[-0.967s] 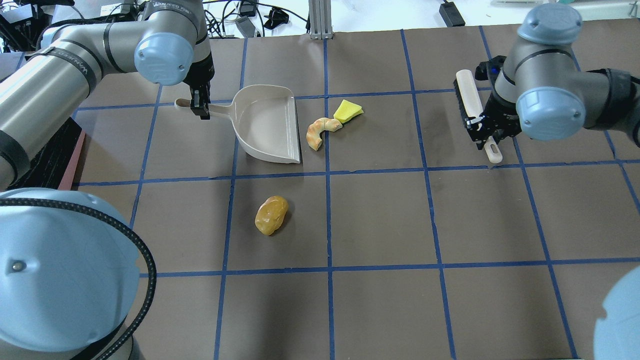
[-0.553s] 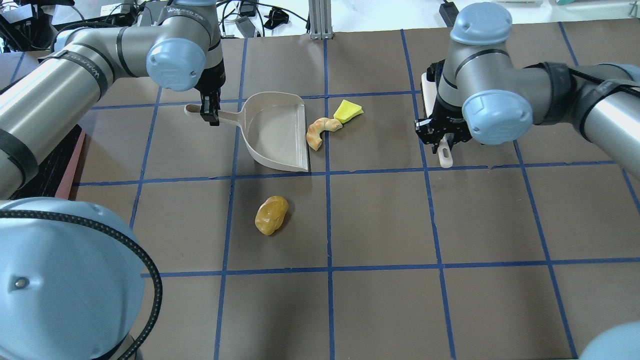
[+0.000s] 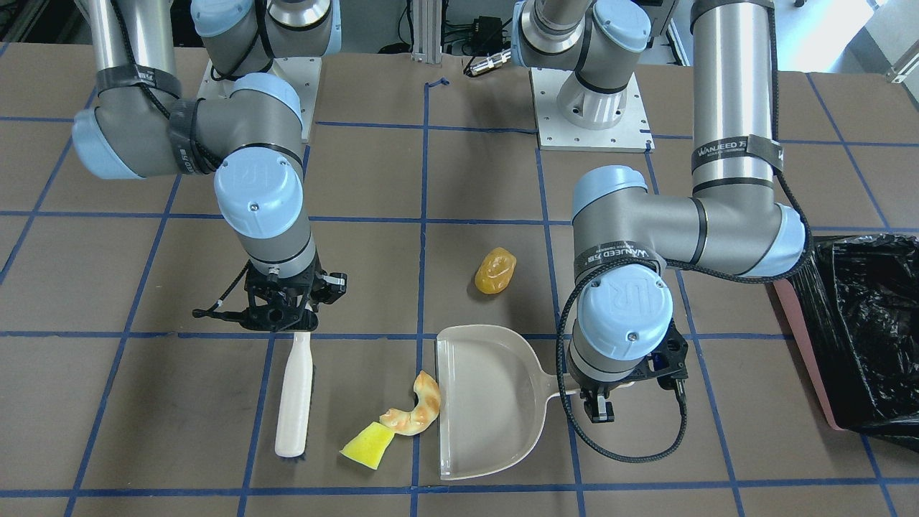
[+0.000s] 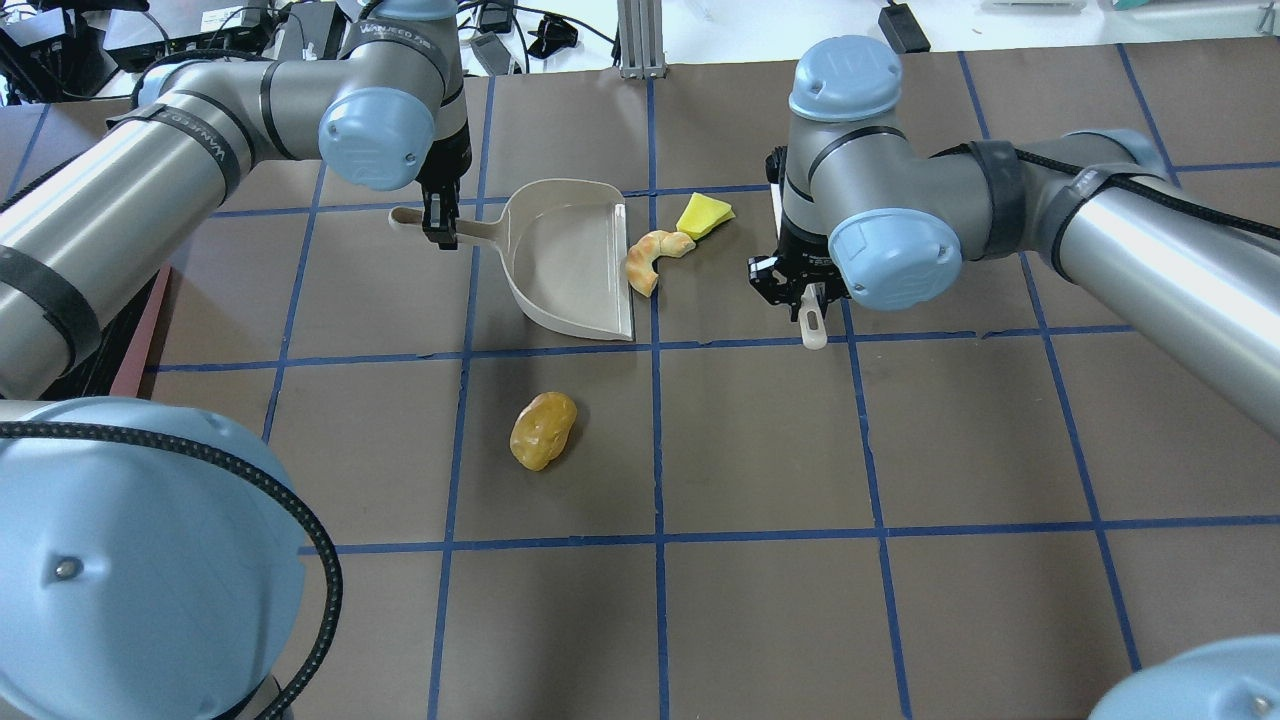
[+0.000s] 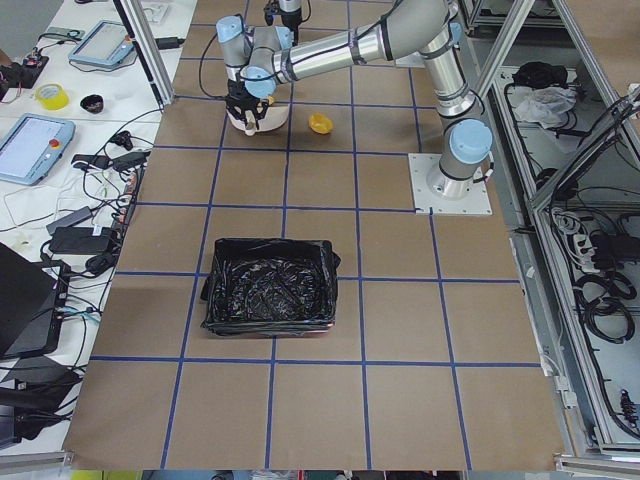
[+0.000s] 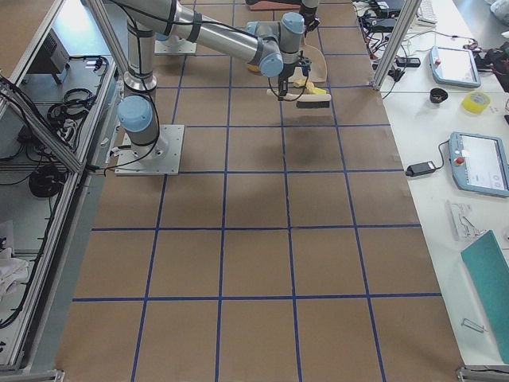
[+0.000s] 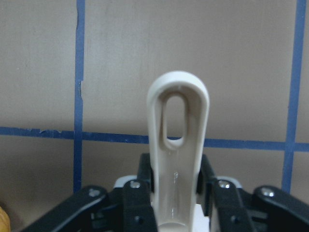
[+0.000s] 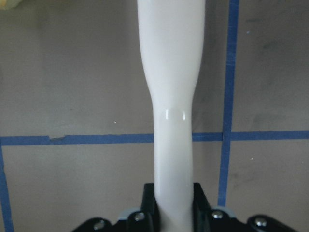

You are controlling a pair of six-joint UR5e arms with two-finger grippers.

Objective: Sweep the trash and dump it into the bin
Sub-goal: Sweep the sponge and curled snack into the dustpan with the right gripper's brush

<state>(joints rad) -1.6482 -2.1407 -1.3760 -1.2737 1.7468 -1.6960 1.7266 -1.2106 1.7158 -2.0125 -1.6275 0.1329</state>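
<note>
The dustpan lies flat, its open lip facing the trash and its handle running straight away from it. The croissant-like piece curls against that lip, its far tip touching the yellow wedge. The amber lump lies apart from the dustpan on the robot's side, its long axis tilted. The bin stands well beyond the handle end. A black strap on the left arm reads WANJEED. The left gripper pinches the dustpan's handle. The right gripper clamps the brush, which lies parallel to the lip, just past the wedge.
</note>
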